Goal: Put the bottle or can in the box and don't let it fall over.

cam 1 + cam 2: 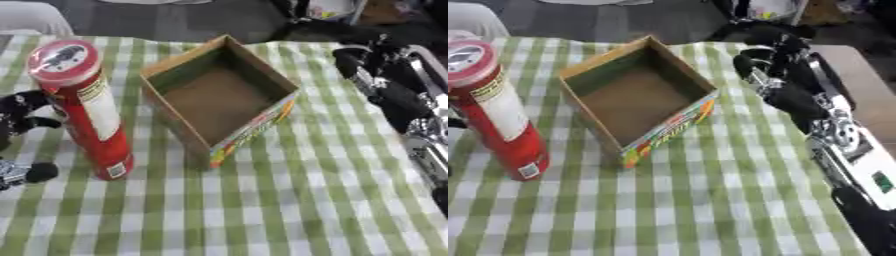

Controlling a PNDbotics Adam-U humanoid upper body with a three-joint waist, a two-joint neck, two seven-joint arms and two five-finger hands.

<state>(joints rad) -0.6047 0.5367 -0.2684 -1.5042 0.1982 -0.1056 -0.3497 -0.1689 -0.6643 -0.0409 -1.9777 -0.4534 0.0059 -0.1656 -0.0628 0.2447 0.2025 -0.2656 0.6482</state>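
Observation:
A tall red can (87, 112) with a red-and-white lid stands upright on the checked tablecloth at the left. To its right lies an open cardboard box (219, 97) with a colourful printed front side and nothing inside it. My left hand (19, 117) shows at the left edge, open. Its fingers (42, 123) reach to the can's left side, and the thumb (39, 172) stays a little apart lower down. My right hand (767, 55) hangs open with relaxed fingers above the table, just right of the box's far right corner and not touching it.
The green-and-white checked table (262, 210) stretches toward me in front of the can and box. My right forearm (842, 140), black and silver, runs down the right side. Dark clutter (324, 10) and a grey floor lie beyond the far edge.

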